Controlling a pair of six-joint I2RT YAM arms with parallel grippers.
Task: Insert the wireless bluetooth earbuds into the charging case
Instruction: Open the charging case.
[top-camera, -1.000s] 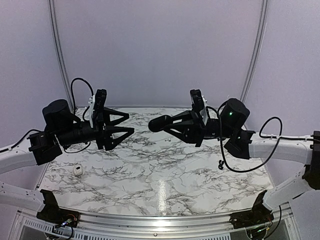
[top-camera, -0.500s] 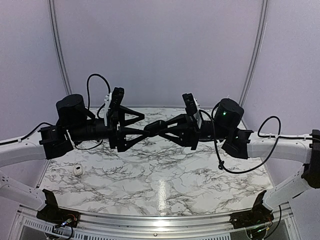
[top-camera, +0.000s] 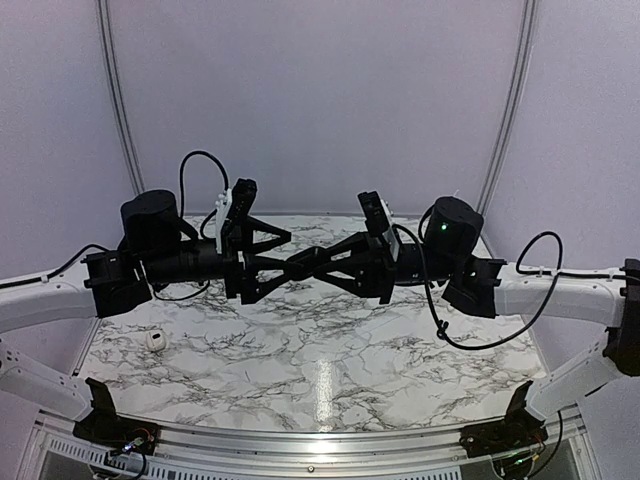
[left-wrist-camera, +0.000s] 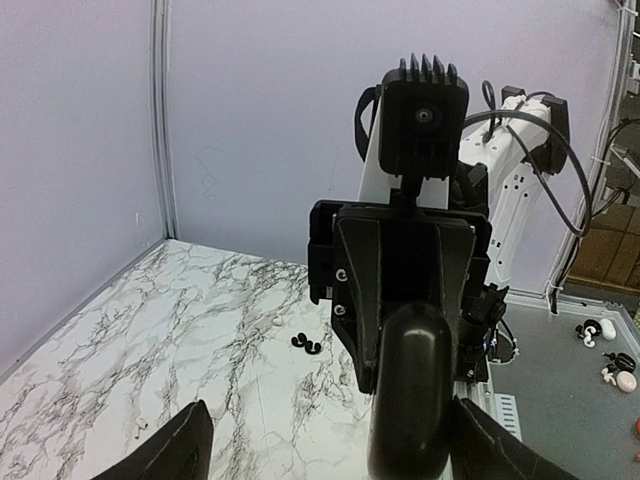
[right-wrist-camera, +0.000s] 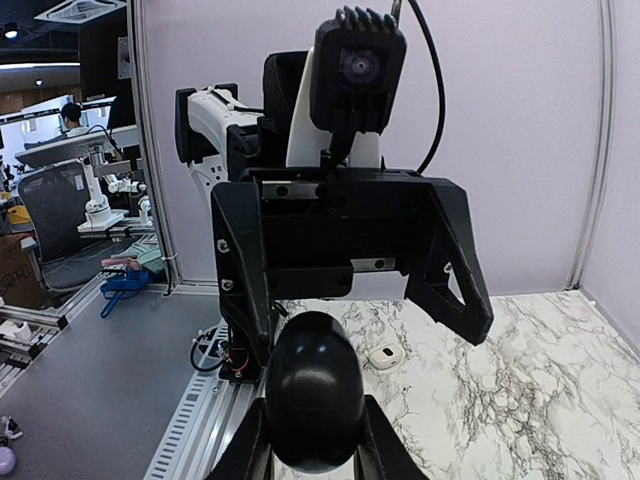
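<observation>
Took the small white glossy pebble-shaped object as the mark, lying on the marble-patterned tabletop (top-camera: 400, 370) on the left arm's side. Found both grippers raised well above that object and off to its right, meeting tip to tip in mid-air. Saw the left gripper (top-camera: 282, 264) spread wide and empty, fingers (left-wrist-camera: 185, 445) straddling the nose of the glossy black capsule-shaped charging case. Saw the right gripper (top-camera: 320, 266) pinched narrow on that capsule, long axis level along the line of the two arms. Spotted the two tiny black plastic earbuds (left-wrist-camera: 305, 343) on the marble, well apart from the white object, to its right and farther back, low beneath the right arm. Could not tell the lie of the stems at that size. Judged the white object nearer the left arm and the earbuds nearer the right. Reckoned on a mid-air grip on the black case next, by the empty left gripper.
</observation>
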